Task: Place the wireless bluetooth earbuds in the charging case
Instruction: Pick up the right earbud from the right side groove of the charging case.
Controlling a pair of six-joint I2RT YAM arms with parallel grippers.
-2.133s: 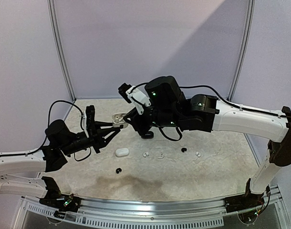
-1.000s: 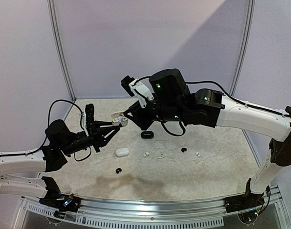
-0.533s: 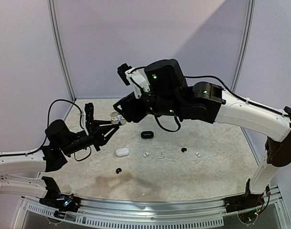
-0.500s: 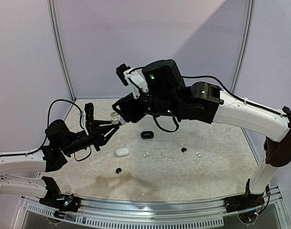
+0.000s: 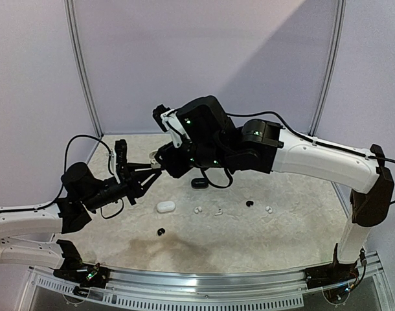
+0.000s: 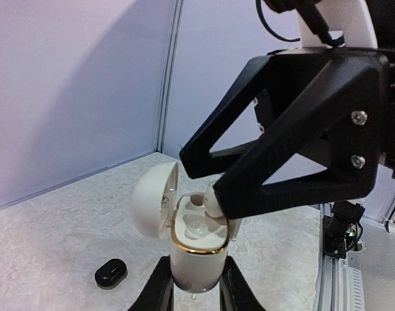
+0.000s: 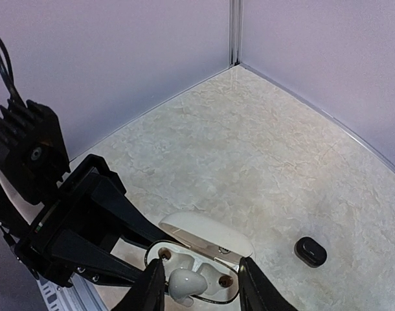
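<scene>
Gloss and tiny size make the white earbud (image 7: 184,283) a light, stiff, slippery thing, likely to skid or pop free if pinched on its rounded body; its flatter stem sides look the safer hold. It sits at the mouth of the open white charging case (image 6: 196,249), over the well at three o'clock in the left wrist view, not clearly seated. The left gripper (image 6: 195,272) is clamped on the case's lower body, holding it upright in the air, its lid (image 6: 153,197) swung back toward nine o'clock. The right gripper (image 7: 202,262) straddles the bud with jaws apart, wider than the bud, one finger just beside it. Room is tight: the right fingers crowd the gold rim and the lid blocks the hinge side, so a straight push down seems the only free path. Below on the table (image 5: 294,227), a black case (image 5: 199,183) lies at two o'clock from a closed white case (image 5: 165,207).
</scene>
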